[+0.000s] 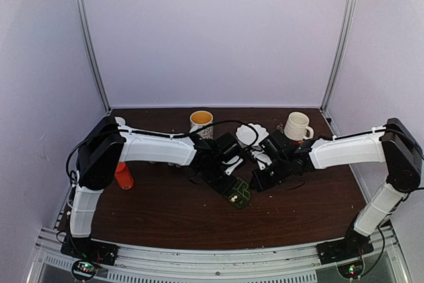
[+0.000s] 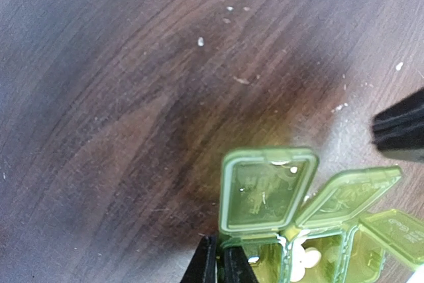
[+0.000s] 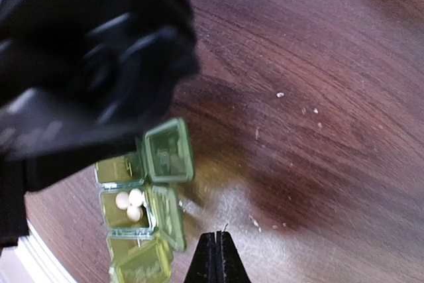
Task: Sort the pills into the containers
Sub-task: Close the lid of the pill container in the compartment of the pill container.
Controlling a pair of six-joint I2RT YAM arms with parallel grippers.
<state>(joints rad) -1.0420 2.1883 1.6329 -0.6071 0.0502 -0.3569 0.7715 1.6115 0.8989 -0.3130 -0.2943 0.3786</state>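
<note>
The green pill box (image 1: 241,195) lies mid-table with its three lids (image 2: 265,193) flipped open. Three white round pills (image 3: 131,203) sit in its middle compartment, and the same pills (image 2: 303,260) show in the left wrist view. My left gripper (image 2: 222,246) is shut on the outer wall of the end compartment; from above, the left gripper (image 1: 228,187) sits at the box's left end. My right gripper (image 3: 215,235) is shut with nothing in it, hovering over bare wood just right of the pill box (image 3: 169,150). From above, the right gripper (image 1: 260,182) is beside the box.
A yellow-lined mug (image 1: 201,122) and a white mug (image 1: 297,126) stand at the back. White objects (image 1: 252,134) lie between them. An orange bottle (image 1: 123,175) stands at the left by the left arm. White crumbs (image 3: 280,95) dot the dark wooden table (image 1: 165,210).
</note>
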